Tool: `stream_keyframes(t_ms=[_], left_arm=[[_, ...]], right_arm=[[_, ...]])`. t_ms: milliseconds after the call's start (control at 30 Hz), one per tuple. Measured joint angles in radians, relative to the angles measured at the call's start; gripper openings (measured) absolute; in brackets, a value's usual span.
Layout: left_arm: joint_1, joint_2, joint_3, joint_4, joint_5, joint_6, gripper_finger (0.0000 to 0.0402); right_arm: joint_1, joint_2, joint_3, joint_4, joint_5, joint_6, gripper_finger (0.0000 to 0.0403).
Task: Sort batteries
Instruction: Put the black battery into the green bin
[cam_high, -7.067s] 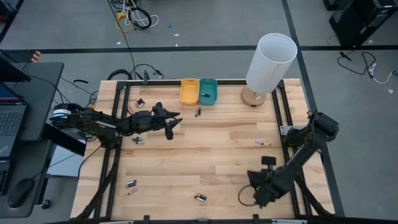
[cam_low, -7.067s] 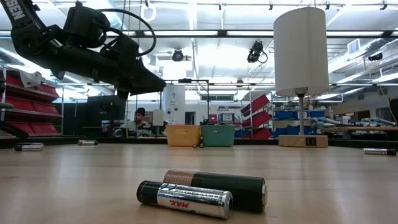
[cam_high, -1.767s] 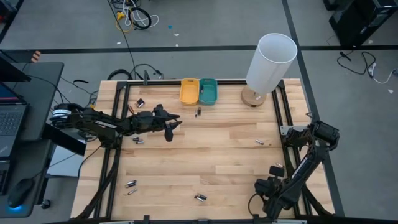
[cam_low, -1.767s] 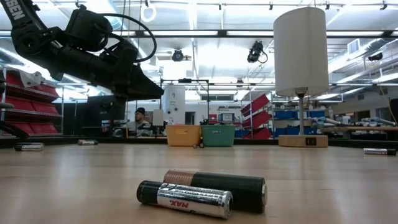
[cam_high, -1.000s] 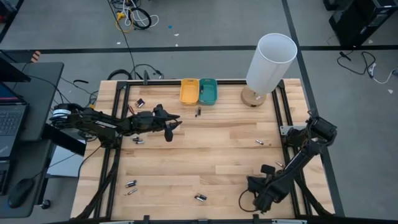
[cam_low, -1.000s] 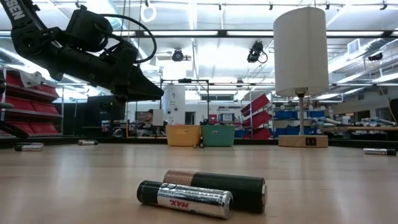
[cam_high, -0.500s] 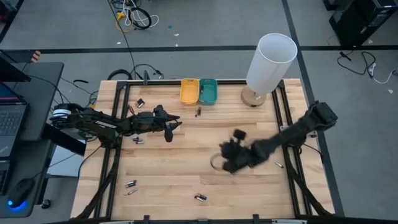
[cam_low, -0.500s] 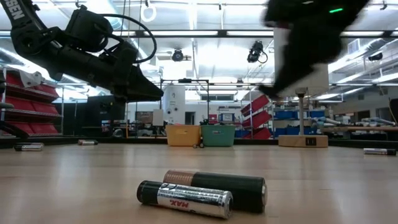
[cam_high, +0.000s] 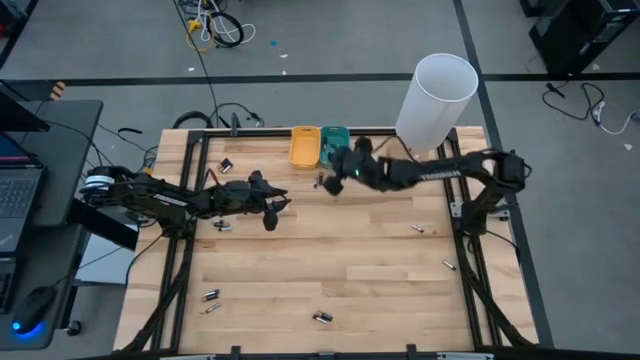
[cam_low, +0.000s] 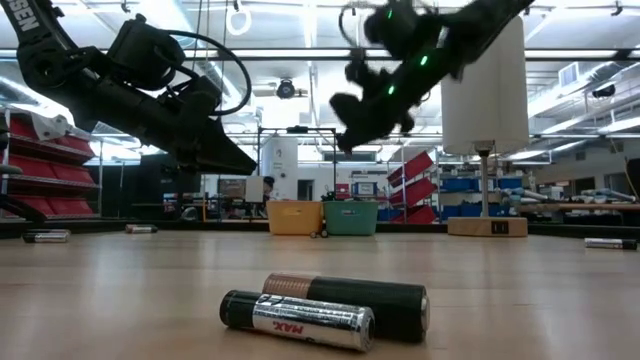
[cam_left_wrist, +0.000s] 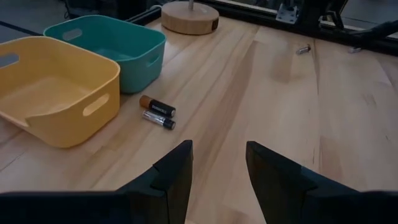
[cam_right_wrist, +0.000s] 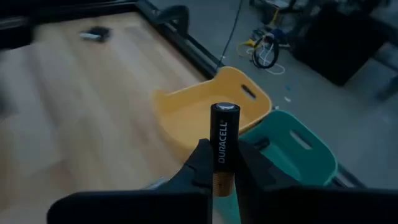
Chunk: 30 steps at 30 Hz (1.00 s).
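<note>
Black-and-copper Duracell battery standing upright, pinched in right gripper, now swinging across worktop from near right corner to above teal tray; drop pending. Left gripper waiting, fingers spread.

Surfaces, table and trays
Table: pale matt wood planks. Trays: smooth plastic, slight sheen. Battery: glossy black wrap, copper end.

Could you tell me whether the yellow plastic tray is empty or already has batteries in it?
Empty. The left wrist view shows the yellow plastic tray's bare floor; two small cylindrical batteries lie outside it on the wooden table.
</note>
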Motion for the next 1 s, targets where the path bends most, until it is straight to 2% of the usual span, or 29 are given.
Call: stream_keyframes(t_ms=[200,400,700,800,900,1000], left_arm=[[0.000,0.000,0.000,-0.011,-0.001,-0.012,0.0165],[0.001,0.000,0.000,-0.014,-0.014,-0.014,0.0165],[0.001,0.000,0.000,-0.016,-0.018,0.000,0.0165],[0.001,0.000,0.000,-0.017,-0.018,0.003,0.0165],[0.001,0.000,0.000,-0.017,-0.018,0.004,0.0165],[0.001,0.000,0.000,-0.019,-0.018,0.004,0.0165]], right_arm=[[-0.141,0.097,0.012,0.065,-0.067,-0.003,0.0038],[-0.188,0.177,0.042,0.073,-0.153,-0.004,0.0064],[-0.198,0.198,0.059,0.096,-0.166,0.014,0.0090],[-0.188,0.184,0.060,0.104,-0.220,0.016,0.0104],[-0.156,0.184,0.060,0.098,-0.297,-0.047,0.0115],[-0.108,0.186,0.060,0.083,-0.316,-0.149,0.0120]])
